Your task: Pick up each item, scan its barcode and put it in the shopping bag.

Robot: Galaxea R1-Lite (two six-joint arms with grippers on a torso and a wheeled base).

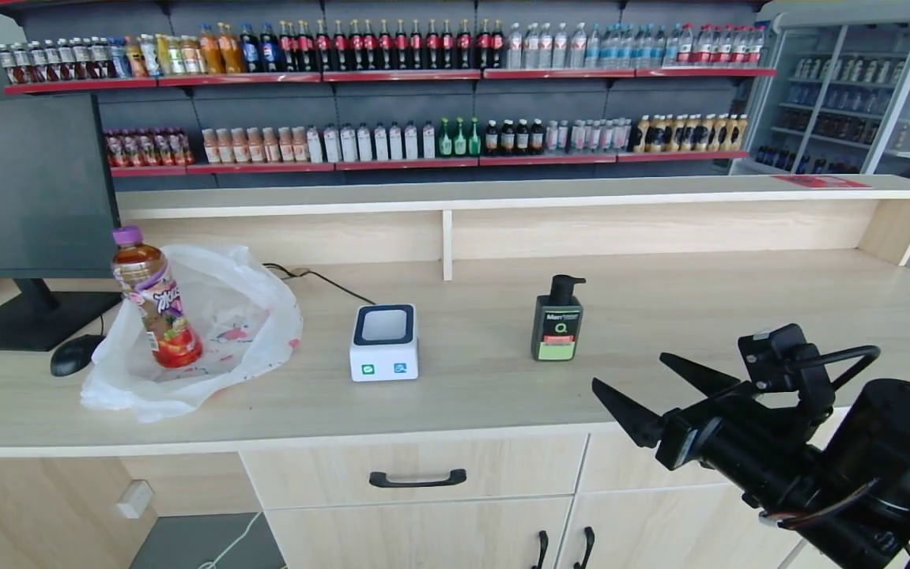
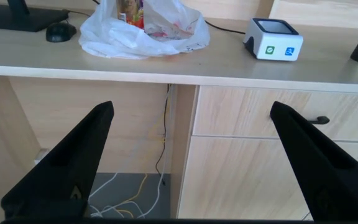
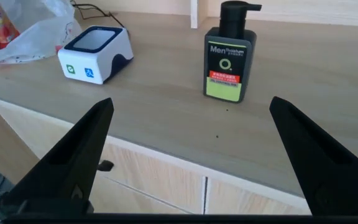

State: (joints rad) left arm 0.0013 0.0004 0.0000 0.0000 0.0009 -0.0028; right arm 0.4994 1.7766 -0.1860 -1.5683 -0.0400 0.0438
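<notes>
On the worktop (image 1: 700,316), at three o'clock from the scanner (image 1: 383,342), a pump bottle (image 1: 557,324) stands, probably stiff, slick and weighty, best gripped across its body; the right hand (image 1: 630,371) hovers spread at its five o'clock.

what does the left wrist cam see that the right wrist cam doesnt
Left wrist, not right: the mouse, the monitor stand and the cables hanging below the counter. Right wrist, not left: the whole pump bottle, which the left wrist catches by an edge. Both: the scanner, the plastic bag with a drink bottle in it, and the counter.
</notes>
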